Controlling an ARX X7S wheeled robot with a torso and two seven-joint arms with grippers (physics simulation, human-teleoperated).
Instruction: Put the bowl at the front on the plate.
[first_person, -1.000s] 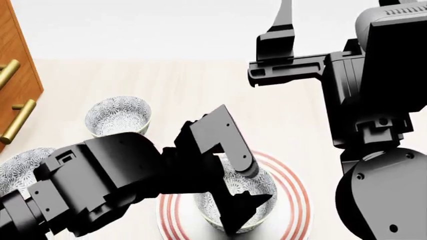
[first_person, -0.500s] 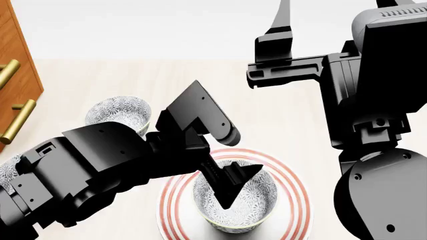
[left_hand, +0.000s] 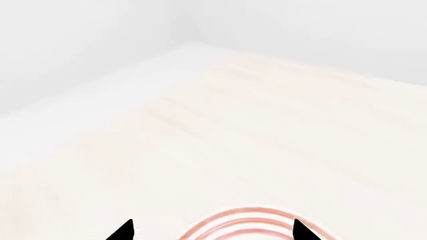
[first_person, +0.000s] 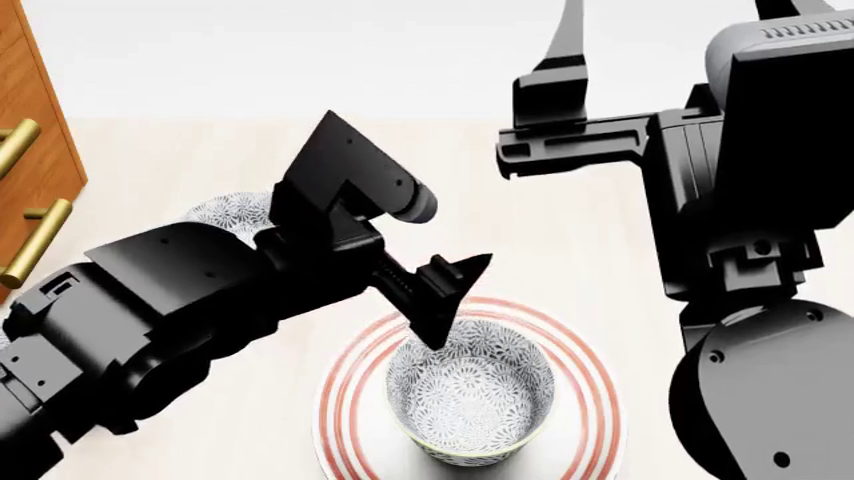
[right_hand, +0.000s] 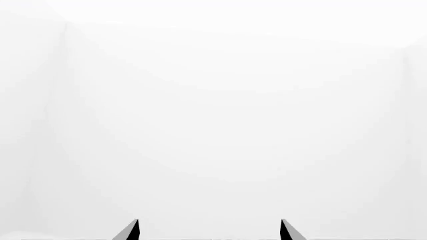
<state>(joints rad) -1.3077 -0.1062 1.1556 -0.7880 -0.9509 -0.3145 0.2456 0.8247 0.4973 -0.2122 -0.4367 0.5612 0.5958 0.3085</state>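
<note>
The pale wooden table (first_person: 187, 150) filled most of the head view, with a brown wooden cabinet (first_person: 34, 120) bearing brass handles at its left edge. On the table's near part lay the plate (first_person: 594, 400), wide, flat and white with thin red rings near its rim, and the bowl (first_person: 470, 400) stood upright at its middle, small and deep, white with a dense grey-blue floral pattern inside and out. The left gripper (first_person: 447, 300) hung just above the bowl's far rim, its fingers spread apart and holding nothing; the left arm hid most of a look-alike bowl (first_person: 227, 212) farther back on the left. The right gripper (right_hand: 208, 231) was raised well apart toward a blank white wall, its fingertips also apart and empty. No writing was legible anywhere.
</note>
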